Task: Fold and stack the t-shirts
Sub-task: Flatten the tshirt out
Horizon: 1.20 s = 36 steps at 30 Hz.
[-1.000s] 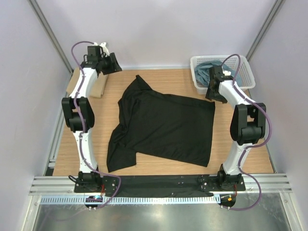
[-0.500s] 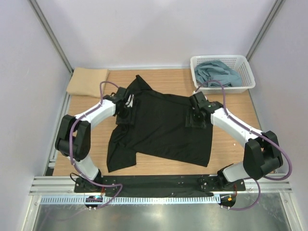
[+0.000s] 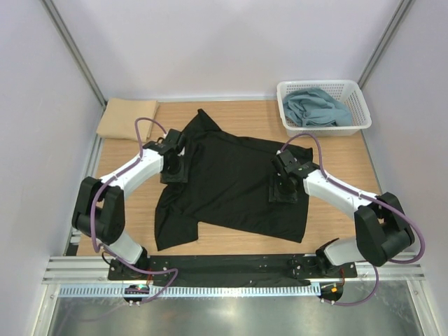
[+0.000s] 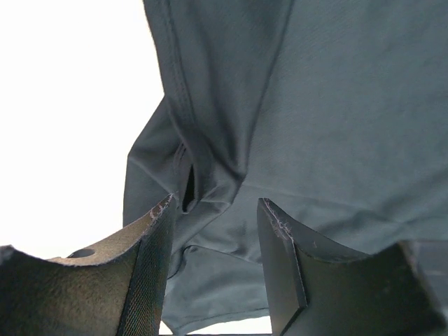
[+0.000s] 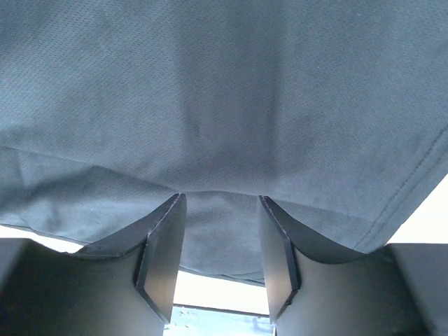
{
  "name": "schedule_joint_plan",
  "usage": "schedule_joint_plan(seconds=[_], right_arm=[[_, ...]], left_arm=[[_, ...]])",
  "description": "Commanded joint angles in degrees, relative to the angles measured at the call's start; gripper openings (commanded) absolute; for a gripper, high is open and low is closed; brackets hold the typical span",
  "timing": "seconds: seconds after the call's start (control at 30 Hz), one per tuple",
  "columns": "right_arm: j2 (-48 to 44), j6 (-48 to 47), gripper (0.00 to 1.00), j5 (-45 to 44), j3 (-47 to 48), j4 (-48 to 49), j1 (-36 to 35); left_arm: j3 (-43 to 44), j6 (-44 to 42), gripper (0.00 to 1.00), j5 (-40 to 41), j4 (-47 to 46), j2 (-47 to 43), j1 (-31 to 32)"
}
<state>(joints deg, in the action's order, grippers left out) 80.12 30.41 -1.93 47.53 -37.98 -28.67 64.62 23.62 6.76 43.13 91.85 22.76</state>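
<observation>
A black t-shirt [image 3: 231, 189] lies spread on the wooden table, with its left side rumpled. My left gripper [image 3: 173, 170] is down on its upper left part, near the sleeve. In the left wrist view, the left gripper [image 4: 215, 203] stands open over a creased seam of the black cloth [image 4: 336, 105]. My right gripper [image 3: 283, 190] rests on the shirt's right part. In the right wrist view, the right gripper [image 5: 221, 197] is open, with flat black cloth [image 5: 224, 84] and the shirt's edge between its tips. A folded tan t-shirt [image 3: 126, 117] lies at the back left.
A white lattice basket [image 3: 355, 89] at the back right holds a crumpled blue-grey t-shirt [image 3: 316, 106]. Bare table [image 3: 343, 224] shows to the right of the black shirt. Pale walls close in on both sides and the back.
Both arms have swung down from the back of the table onto the black shirt. The jaws of both grippers have narrowed. The tan shirt, once hidden by the left arm, now shows.
</observation>
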Motion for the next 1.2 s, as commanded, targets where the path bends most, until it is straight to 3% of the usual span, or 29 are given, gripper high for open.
schedule_joint_plan(seconds=[0.0, 0.13, 0.27, 0.37, 0.47, 0.53, 0.67, 0.77, 1.03, 1.07, 1.17], right_arm=[[-1.4, 0.8, 0.48, 0.6, -1.1, 2.5, -0.2], [-0.9, 0.9, 0.4, 0.8, -1.9, 3.3, -0.3], [-0.2, 0.7, 0.33, 1.1, -1.7, 3.0, -0.3], [0.0, 1.1, 0.33, 0.5, -1.7, 2.3, -0.3], [0.1, 1.8, 0.33, -1.5, -2.3, 1.8, -0.3], [0.8, 3.0, 0.29, -3.3, -3.1, 1.9, -0.3], [3.7, 7.1, 0.09, -6.4, -4.3, 2.5, -0.3], [6.3, 10.9, 0.02, -8.3, -5.5, 3.2, -0.3], [10.0, 14.9, 0.01, -11.9, -8.2, 2.4, 1.2], [9.4, 14.1, 0.01, -12.1, -8.2, 2.0, 1.3], [7.0, 11.5, 0.05, -12.7, -6.5, 0.0, 1.2]], left_arm=[[-0.6, 1.0, 0.51, 2.9, 0.2, -1.2, 0.3], [-0.5, 0.7, 0.5, 3.6, 0.4, 0.8, 0.4], [-0.3, 0.4, 0.42, 3.8, -1.2, 2.7, 0.0], [0.3, 0.3, 0.28, 3.4, -0.9, 4.7, -1.0], [0.4, 0.3, 0.0, 3.3, 0.0, 5.1, -3.2], [0.2, 0.2, 0.0, 3.4, 0.2, 4.3, -6.0], [0.2, -0.7, 0.0, 5.2, 1.2, 1.7, -11.1], [-0.8, -0.7, 0.0, 4.3, 0.5, 0.8, -15.9], [-3.7, 0.4, 0.0, 3.2, -1.7, 2.8, -25.4], [-3.6, 0.6, 0.01, 3.0, -2.1, 3.1, -25.9], [-2.3, 0.1, 0.27, 1.3, -0.3, 4.1, -26.7]])
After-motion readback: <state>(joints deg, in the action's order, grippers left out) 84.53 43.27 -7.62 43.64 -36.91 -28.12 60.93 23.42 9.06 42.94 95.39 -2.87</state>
